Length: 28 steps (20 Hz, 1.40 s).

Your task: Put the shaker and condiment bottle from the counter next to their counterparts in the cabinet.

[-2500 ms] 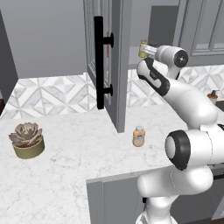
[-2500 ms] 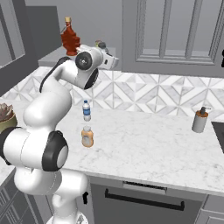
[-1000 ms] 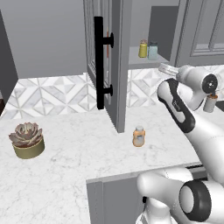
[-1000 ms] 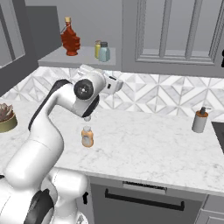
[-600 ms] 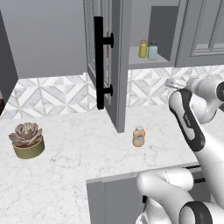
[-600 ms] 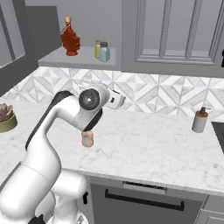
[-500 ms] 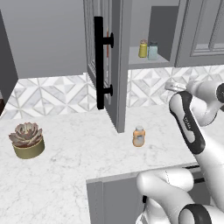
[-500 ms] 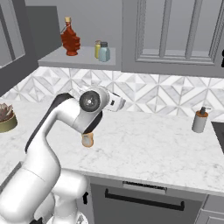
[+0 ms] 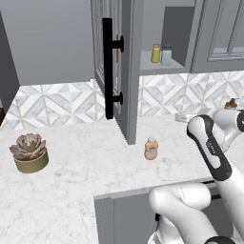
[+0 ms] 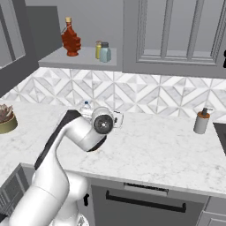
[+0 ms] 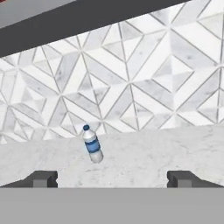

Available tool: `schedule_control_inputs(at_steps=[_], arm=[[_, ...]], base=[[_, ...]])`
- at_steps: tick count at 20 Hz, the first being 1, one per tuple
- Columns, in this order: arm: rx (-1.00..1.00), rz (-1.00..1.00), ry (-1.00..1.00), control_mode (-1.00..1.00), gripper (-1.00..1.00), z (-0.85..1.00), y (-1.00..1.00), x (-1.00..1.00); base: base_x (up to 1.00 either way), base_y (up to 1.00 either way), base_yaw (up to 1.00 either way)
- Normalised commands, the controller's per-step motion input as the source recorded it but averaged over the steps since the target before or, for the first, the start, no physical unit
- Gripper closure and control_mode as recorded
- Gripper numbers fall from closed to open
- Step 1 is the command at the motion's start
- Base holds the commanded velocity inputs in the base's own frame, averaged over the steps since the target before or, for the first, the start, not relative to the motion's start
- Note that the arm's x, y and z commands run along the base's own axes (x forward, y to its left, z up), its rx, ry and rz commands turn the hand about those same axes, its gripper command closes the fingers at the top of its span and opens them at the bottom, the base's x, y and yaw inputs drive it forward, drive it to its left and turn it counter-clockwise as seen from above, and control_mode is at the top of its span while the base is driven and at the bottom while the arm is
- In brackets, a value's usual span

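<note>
Left base view, frame centre: the condiment bottle (image 9: 151,148) stands upright on the counter (image 9: 86,171); probably light, rigid, slippery — grasp mid-body. The gripper (image 11: 112,178) is spread wide, empty.

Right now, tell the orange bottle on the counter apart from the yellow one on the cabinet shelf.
The condiment bottle is squat and orange with a pale label; the yellow bottle is slimmer. The condiment bottle stands alone on the counter; the yellow bottle stands on the cabinet shelf beside the shaker. Both are upright and capped.
</note>
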Motion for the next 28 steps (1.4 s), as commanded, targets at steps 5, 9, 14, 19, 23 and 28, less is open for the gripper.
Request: schedule_control_inputs(at_steps=[5,9,14,19,23,28], arm=[[0.00,0.36,0.03,-1.00,-1.00,-0.45,-0.05,0.14],[0.00,0.22,0.16,-1.00,-1.00,-0.30,0.19,0.35],[0.00,0.13,0.03,-1.00,-1.00,-0.32,0.07,0.07],[0.00,0.16,-0.01,-1.00,-1.00,-0.45,0.00,0.00],[0.00,0.08,-0.05,-1.00,-1.00,-0.36,0.03,0.00],[0.00,0.03,-0.05,-1.00,-1.00,-0.22,0.08,0.00]], base=[[0.00,0.00,0.00],[0.00,0.00,0.00],[0.00,0.00,0.00],[0.00,0.00,0.00],[0.00,0.00,0.00],[0.00,0.00,0.00]])
